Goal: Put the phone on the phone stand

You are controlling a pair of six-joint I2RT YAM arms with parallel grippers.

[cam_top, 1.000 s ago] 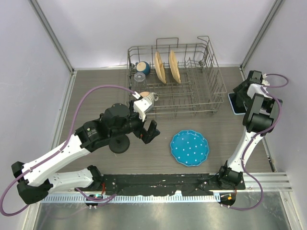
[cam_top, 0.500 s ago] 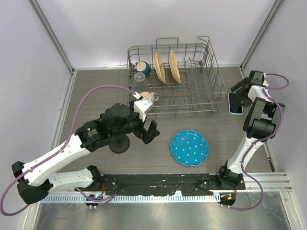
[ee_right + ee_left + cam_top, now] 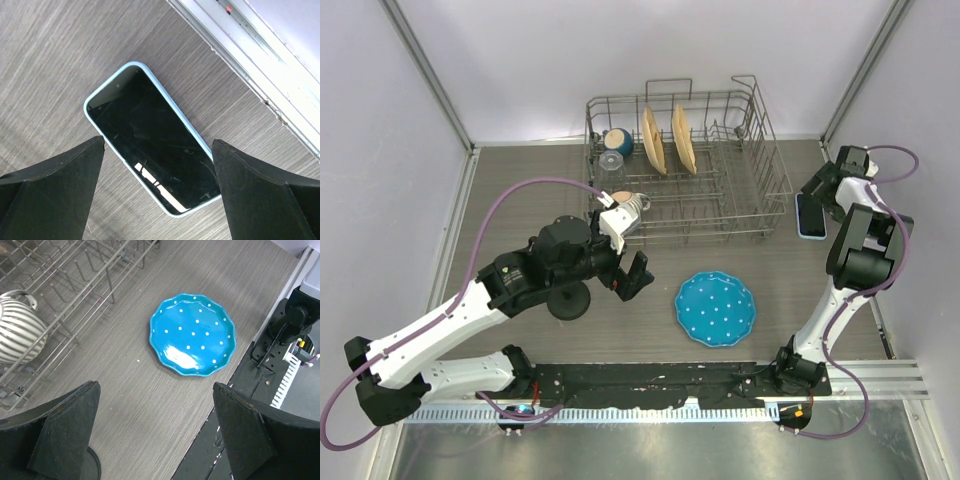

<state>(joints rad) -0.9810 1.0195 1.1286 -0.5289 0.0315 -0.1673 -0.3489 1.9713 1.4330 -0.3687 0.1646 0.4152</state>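
The phone [image 3: 810, 217], light blue rim and dark face, lies flat on the table at the right, beside the dish rack. My right gripper [image 3: 817, 192] hangs open just above it. In the right wrist view the phone [image 3: 152, 162] lies diagonally between the two fingers of that gripper [image 3: 159, 141], untouched. The phone stand's round black base [image 3: 568, 300] sits at the left, mostly in sight beside my left arm. An edge of it shows in the left wrist view [image 3: 93, 468]. My left gripper [image 3: 632, 275] is open and empty over bare table [image 3: 155, 386].
A wire dish rack [image 3: 772, 190] stands at the back with two wooden plates, a blue cup, a glass and a striped mug [image 3: 628, 210]. A blue dotted plate [image 3: 716, 308] lies at centre front. The right wall rail [image 3: 260, 75] runs close to the phone.
My right wrist has shifted only slightly. The phone and the left arm have not moved.
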